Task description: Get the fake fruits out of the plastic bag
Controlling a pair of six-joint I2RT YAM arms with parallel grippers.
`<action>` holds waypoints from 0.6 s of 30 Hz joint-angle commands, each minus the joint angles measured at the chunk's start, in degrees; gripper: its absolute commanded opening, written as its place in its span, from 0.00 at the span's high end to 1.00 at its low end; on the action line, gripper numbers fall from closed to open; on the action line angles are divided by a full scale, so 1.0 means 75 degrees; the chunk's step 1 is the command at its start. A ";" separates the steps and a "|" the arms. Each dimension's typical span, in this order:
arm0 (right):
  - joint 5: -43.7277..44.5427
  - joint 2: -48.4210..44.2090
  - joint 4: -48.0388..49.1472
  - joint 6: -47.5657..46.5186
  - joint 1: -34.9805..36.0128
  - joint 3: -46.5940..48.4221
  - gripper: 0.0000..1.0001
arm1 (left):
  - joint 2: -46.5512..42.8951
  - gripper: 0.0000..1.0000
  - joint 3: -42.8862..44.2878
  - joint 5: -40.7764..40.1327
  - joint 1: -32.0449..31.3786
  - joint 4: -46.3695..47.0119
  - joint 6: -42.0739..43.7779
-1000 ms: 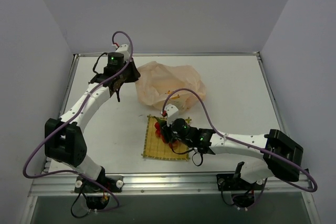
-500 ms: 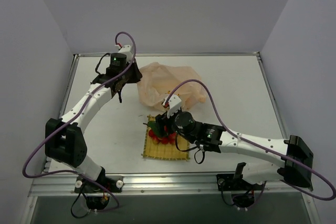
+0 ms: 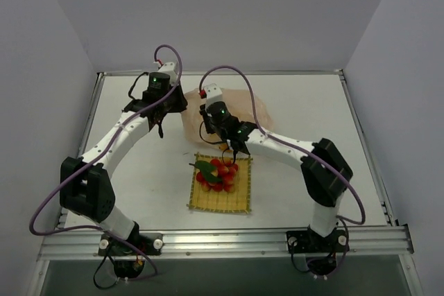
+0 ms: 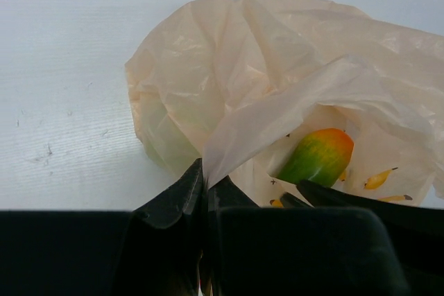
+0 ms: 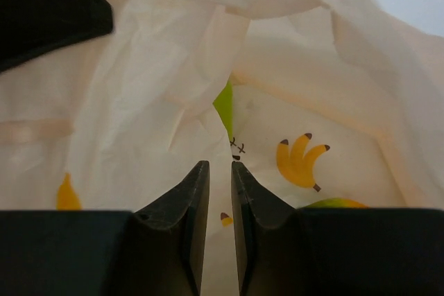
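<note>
The peach plastic bag lies at the back middle. My left gripper is shut on a fold of the bag's left edge and holds the mouth up. Inside, the orange-green mango shows, and my right fingers reach in beside it. My right gripper is at the bag mouth and empty, its jaws a narrow gap apart. A sliver of the green pear shows between folds, and the mango's top at lower right. The red berries lie on the mat.
The yellow woven mat lies in front of the bag, near the table's middle. Banana prints mark the bag's inner wall. My left gripper's body shows at the upper left of the right wrist view.
My right gripper has let go of the green fruit on the mat and swung back and up to the bag mouth. My left gripper has kept its hold on the bag.
</note>
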 commanded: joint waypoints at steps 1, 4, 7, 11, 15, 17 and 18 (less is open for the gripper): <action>0.0163 0.0565 -0.0083 -0.0119 -0.0204 0.0492 0.84 | -0.0030 0.98 0.0234 -0.0384 -0.0152 -0.0250 0.0034; 0.0408 0.0718 -0.0118 -0.0024 -0.0357 0.0282 0.83 | 0.0145 0.98 0.0304 -0.0526 -0.0165 -0.0368 -0.0036; 0.0899 0.0473 -0.0224 0.0104 -0.0369 -0.0185 0.81 | 0.0205 0.98 0.0281 -0.0409 -0.0165 -0.0310 -0.0118; 0.1287 0.0016 -0.0633 0.0362 -0.0392 -0.0772 0.80 | 0.0158 0.98 0.0222 -0.0350 -0.0223 -0.0216 -0.0188; 0.1336 -0.0348 -0.0751 0.0654 -0.0474 -0.1428 0.78 | 0.0134 0.98 0.0187 -0.0490 -0.0422 -0.0239 -0.0142; 0.1265 -0.0360 -0.0751 0.0772 -0.0556 -0.1732 0.78 | 0.0135 0.98 0.0187 -0.0572 -0.0551 -0.0298 -0.0107; 0.1242 -0.0372 -0.0740 0.0877 -0.0603 -0.1827 0.78 | 0.0170 0.98 0.0187 -0.0642 -0.0702 -0.0333 -0.0083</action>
